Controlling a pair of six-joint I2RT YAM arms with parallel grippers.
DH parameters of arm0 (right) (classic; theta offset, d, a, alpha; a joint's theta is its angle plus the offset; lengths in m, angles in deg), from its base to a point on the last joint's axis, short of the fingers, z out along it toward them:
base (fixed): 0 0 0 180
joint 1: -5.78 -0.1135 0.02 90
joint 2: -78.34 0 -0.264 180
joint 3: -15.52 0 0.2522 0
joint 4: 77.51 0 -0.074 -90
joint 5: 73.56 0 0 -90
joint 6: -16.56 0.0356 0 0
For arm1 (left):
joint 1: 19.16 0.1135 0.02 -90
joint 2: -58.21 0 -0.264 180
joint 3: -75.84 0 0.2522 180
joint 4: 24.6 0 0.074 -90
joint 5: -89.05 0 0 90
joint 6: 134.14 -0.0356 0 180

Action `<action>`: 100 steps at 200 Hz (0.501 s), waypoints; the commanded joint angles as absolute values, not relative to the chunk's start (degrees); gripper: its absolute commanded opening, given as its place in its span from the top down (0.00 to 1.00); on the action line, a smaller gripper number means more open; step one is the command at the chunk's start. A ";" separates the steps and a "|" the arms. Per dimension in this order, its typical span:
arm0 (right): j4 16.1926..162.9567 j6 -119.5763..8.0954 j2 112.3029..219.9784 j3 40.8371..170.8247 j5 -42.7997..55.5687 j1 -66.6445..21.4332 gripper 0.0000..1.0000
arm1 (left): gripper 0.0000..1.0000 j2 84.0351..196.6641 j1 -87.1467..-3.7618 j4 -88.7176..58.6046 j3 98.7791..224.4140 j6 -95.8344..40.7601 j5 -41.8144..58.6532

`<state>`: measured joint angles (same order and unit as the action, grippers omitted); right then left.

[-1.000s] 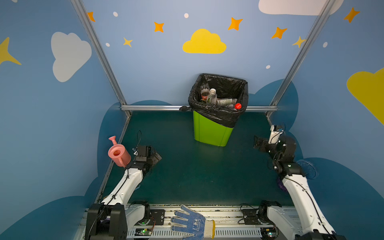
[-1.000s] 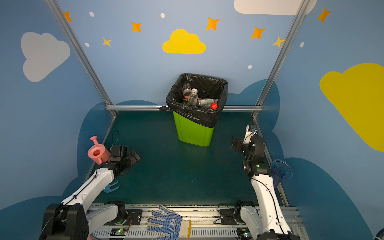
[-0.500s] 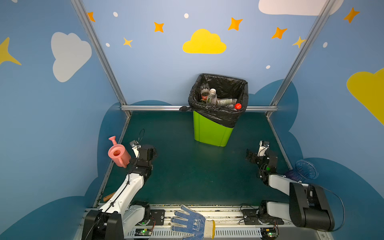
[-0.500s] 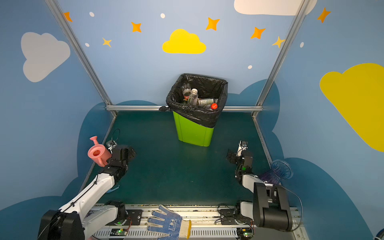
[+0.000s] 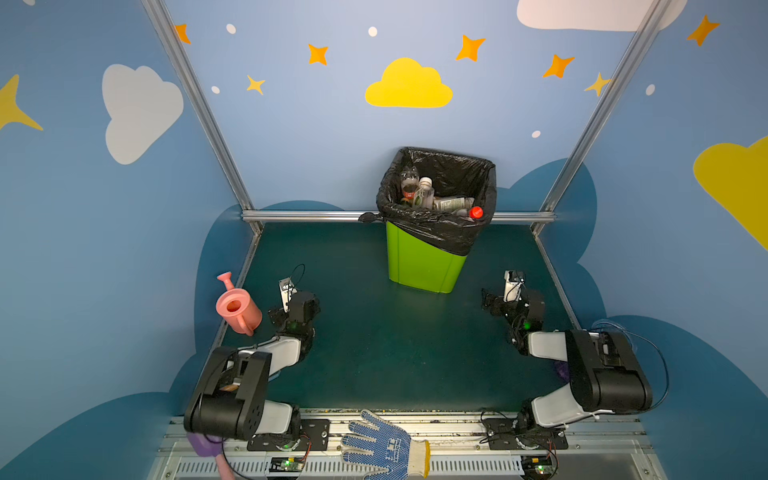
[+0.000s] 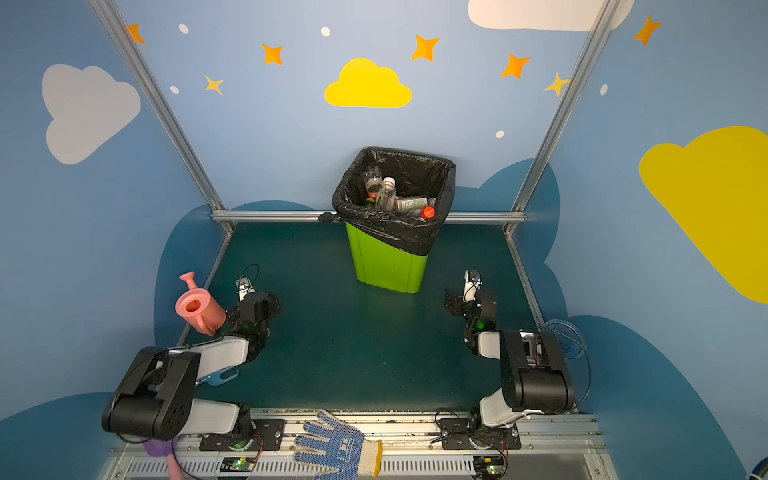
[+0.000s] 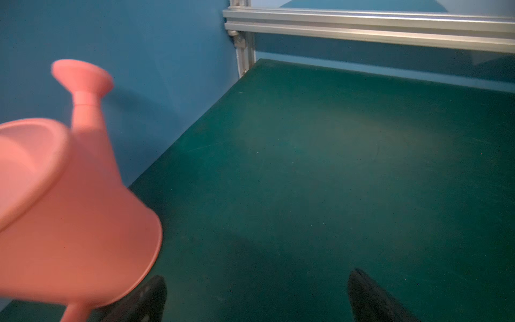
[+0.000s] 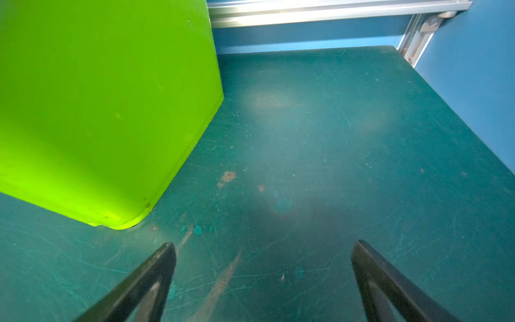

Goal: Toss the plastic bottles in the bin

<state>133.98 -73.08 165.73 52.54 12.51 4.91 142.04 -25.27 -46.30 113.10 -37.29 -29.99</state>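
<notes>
While left gripper [image 7: 257, 276] and right gripper [image 8: 264, 244] gape empty, plastic bottles [image 5: 424, 197] sit in bin [image 5: 419, 266], upper centre, well beyond both.

One green bin [image 5: 419, 266] and one worktop [image 5: 374, 353]. In the bin, at least four plastic bottles [image 5: 424, 194] can be told apart in both top views: one dark with a red label, one clear with a white cap, one lying with a pale label, and one showing only its red-capped end. Any beneath are hidden. One pink watering can [image 5: 239, 309]. One blue-dotted glove [image 5: 382, 446]. Two robot arms: the left arm [image 5: 278, 351] and the right arm [image 5: 544, 345].
</notes>
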 commanded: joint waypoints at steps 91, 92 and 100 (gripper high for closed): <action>132.54 -74.00 164.79 53.19 12.83 4.75 0.02 | 0.00 145.34 -21.56 -55.09 112.83 -40.20 -15.42; 132.56 -73.98 164.76 53.19 12.83 4.74 0.02 | 0.00 145.41 -21.55 -55.16 112.77 -40.19 -15.35; 132.62 -74.02 164.81 53.19 12.81 4.73 0.02 | 0.00 145.73 -21.52 -55.98 112.72 -40.11 -15.44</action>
<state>133.43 -73.67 165.73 52.54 12.54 4.91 146.54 -22.32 -57.14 111.25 -40.48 -17.60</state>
